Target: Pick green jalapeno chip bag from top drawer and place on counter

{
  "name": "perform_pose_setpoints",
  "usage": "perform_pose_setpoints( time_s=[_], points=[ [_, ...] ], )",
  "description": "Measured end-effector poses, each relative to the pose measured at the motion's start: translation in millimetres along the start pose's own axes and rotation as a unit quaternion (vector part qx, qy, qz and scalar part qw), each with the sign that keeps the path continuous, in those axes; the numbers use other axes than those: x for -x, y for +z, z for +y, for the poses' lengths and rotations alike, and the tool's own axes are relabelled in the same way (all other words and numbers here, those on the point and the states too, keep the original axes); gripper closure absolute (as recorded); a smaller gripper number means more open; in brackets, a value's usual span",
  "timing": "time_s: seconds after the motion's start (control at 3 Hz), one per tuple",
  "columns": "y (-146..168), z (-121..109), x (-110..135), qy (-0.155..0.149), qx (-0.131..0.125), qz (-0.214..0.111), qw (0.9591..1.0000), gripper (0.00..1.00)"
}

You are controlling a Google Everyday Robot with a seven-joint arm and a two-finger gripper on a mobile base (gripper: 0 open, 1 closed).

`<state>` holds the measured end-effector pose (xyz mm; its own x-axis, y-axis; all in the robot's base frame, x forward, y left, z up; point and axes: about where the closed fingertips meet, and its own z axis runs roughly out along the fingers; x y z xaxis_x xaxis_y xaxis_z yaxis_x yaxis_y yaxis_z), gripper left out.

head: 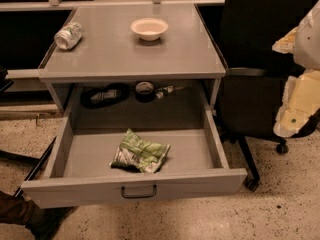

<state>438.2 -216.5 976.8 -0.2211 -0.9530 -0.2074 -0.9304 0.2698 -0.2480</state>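
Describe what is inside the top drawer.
A dark coil, a tape roll and a small wrapper at the back, and the green jalapeno chip bag, near the front of the top drawer; the floor beneath it is covered. The gripper is partly in view at the far right.

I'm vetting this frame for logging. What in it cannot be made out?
Pincer: only partly in view; its pale fingers show, cut by the right edge.
Green jalapeno chip bag in the top drawer: print too small to read.
Dark coil and tape roll under the counter: details lost in shadow.
Crushed can on the counter: label too small.

Crumpled green jalapeno chip bag (140,156) lies in open top drawer (75,183), gripper (296,115) far right.
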Motion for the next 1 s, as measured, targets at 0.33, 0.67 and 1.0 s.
perform_pose_setpoints(
  time_s=[0.33, 0.67, 1.0],
  points=[
    [0.0, 0.0, 0.0, 0.0, 0.0, 0.0, 1.0, 0.0],
    [23.8, 9.1, 12.5, -0.004, 0.014, -0.025, 0.9996, 0.0],
    [67.9, 30.4, 43.8, -0.026, 0.035, -0.072, 0.9964, 0.0]
  ],
)
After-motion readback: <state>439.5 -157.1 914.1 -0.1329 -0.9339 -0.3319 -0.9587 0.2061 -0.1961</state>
